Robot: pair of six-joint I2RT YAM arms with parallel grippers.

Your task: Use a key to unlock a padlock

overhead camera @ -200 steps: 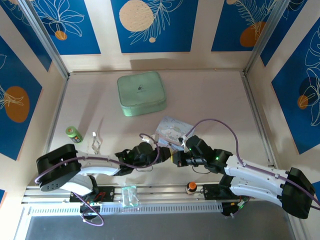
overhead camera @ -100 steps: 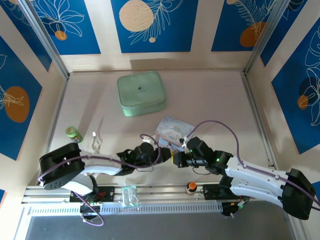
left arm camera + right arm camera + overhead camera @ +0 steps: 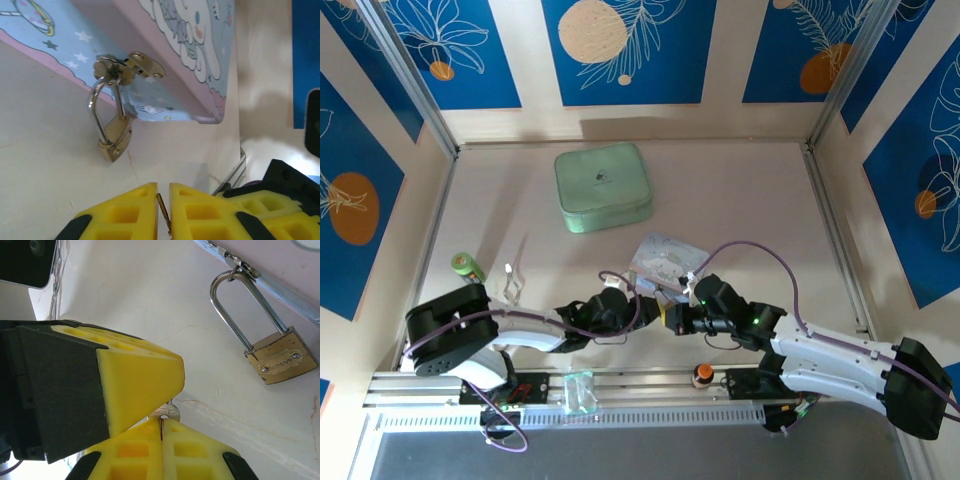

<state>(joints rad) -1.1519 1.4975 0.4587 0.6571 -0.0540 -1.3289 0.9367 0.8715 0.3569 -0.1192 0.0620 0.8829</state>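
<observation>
Blue wall panels (image 3: pixel 620 50) with white leaf drawings and orange discs on three sides, closing in a pale beige surface (image 3: pixel 750 200). Bolted at the near edge, two black-and-white arms, left arm (image 3: pixel 520 330) and right arm (image 3: pixel 820 350), both bent inward, wrists nose to nose low in the middle of the top view. Toward the far wall, a mint-green square box (image 3: pixel 603 186) with rounded corners, well apart from everything else. Just beyond the two wrists, a flat pastel blue-and-pink box (image 3: pixel 665 262) printed with cartoon figures and stars. Near the left edge, a small green cylinder (image 3: pixel 468 267) standing alone. At the near edge, beside the right arm's base, a round orange-topped knob (image 3: pixel 701 374). Hooked through a brass hasp (image 3: pixel 140 65) on the pastel box's side, a tiny brass-gold padlock (image 3: pixel 116 142) with a thin silver U-shaped shackle, body hanging down to the surface. Same padlock (image 3: pixel 280 357) from the right wrist, both shackle legs seated in the body. Smallest of all, a tiny pale silvery metal key (image 3: pixel 167 411), near the padlock yet not touching it, with round head poking out of the seam between the right arm's yellow pads (image 3: pixel 195 450): right jaws closed tight on the key. Set just over that head, one yellow pad of the left arm (image 3: pixel 140 380). From the left wrist, left jaws almost together, yellow pads (image 3: pixel 120 220) pinching a thin edge-on metal strip, seemingly the same key (image 3: pixel 162 212): closed on it too.
</observation>
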